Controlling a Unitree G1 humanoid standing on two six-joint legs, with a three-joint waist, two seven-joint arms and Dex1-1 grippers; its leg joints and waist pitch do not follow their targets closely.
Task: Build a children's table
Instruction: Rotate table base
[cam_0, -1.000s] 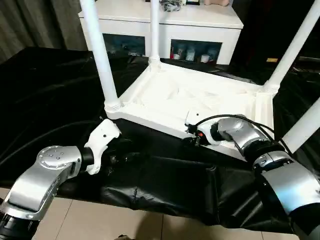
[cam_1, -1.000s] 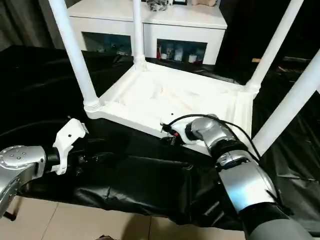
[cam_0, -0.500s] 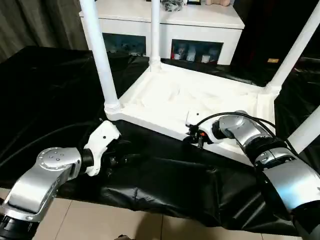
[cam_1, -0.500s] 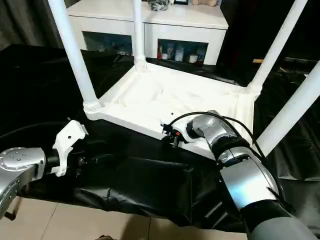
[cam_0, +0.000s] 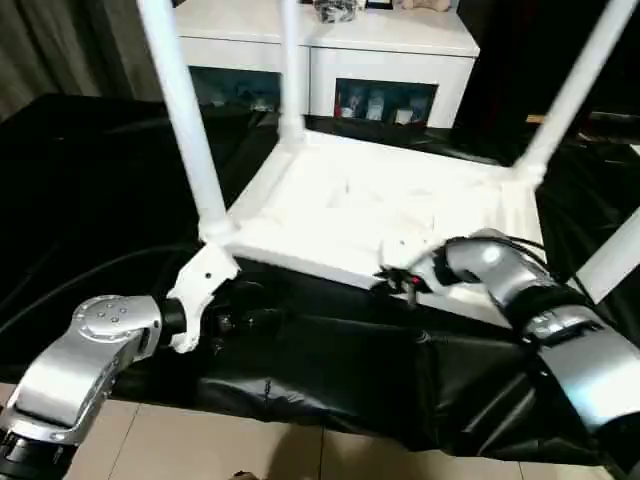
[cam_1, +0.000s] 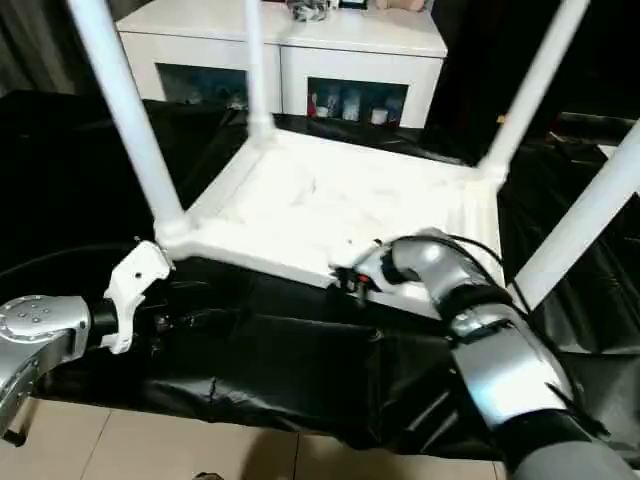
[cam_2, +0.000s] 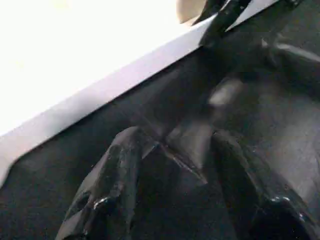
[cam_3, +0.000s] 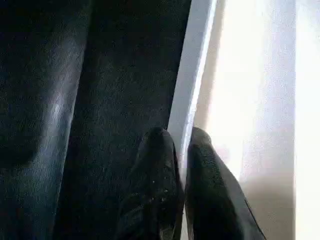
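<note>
While the right gripper (cam_3: 182, 145) pinches the table (cam_0: 330, 215) rim, left gripper (cam_2: 175, 165) gapes nearby.

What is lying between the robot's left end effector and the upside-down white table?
Only black plastic sheeting. In the left wrist view, the left end effector stands open over wrinkled sheeting, and nothing else lies before the table's white edge.
</note>
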